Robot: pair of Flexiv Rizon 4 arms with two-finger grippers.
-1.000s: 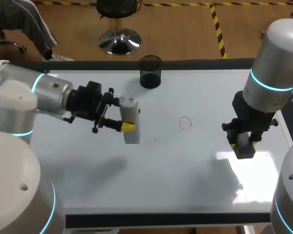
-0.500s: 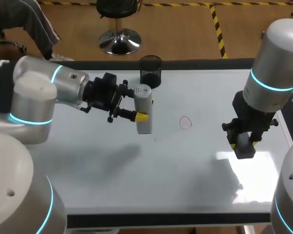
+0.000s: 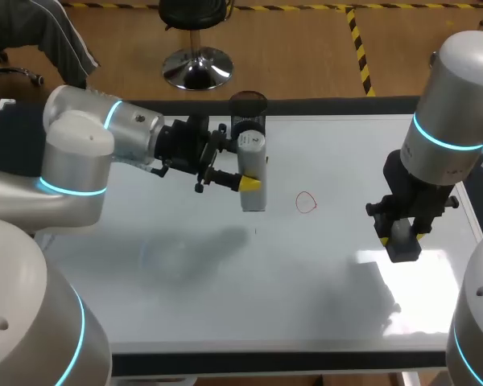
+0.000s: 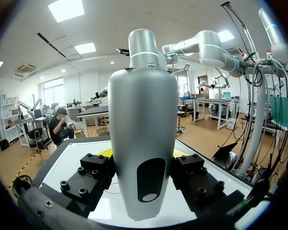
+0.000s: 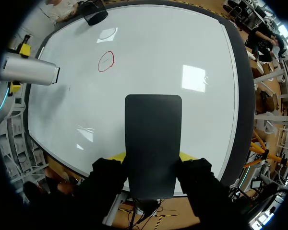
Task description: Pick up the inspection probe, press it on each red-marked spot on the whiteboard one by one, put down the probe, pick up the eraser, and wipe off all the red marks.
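A grey cylindrical probe (image 3: pixel 252 175) hangs upright above the whiteboard (image 3: pixel 225 305), with my left gripper (image 3: pixel 246 170) shut on it from the side. It is a little left of the red circle mark (image 3: pixel 306 203). In the left wrist view the probe (image 4: pixel 143 143) fills the space between the fingers of the left gripper (image 4: pixel 143 160). My right gripper (image 3: pixel 401 235) is shut on a dark eraser (image 3: pixel 402 248) above the board's right part, right of the mark. The right wrist view shows the eraser (image 5: pixel 152 139) in the right gripper (image 5: pixel 151 160), the red mark (image 5: pixel 106 61) ahead and the probe (image 5: pixel 29 69) beyond.
A black cup (image 3: pixel 247 114) stands at the board's far edge, just behind the probe, and shows in the right wrist view as the black cup (image 5: pixel 96 17). A dark frame runs round the whiteboard.
My left arm has carried the probe to the right and towards the far edge, closer to the red mark. The right arm and the eraser have not moved.
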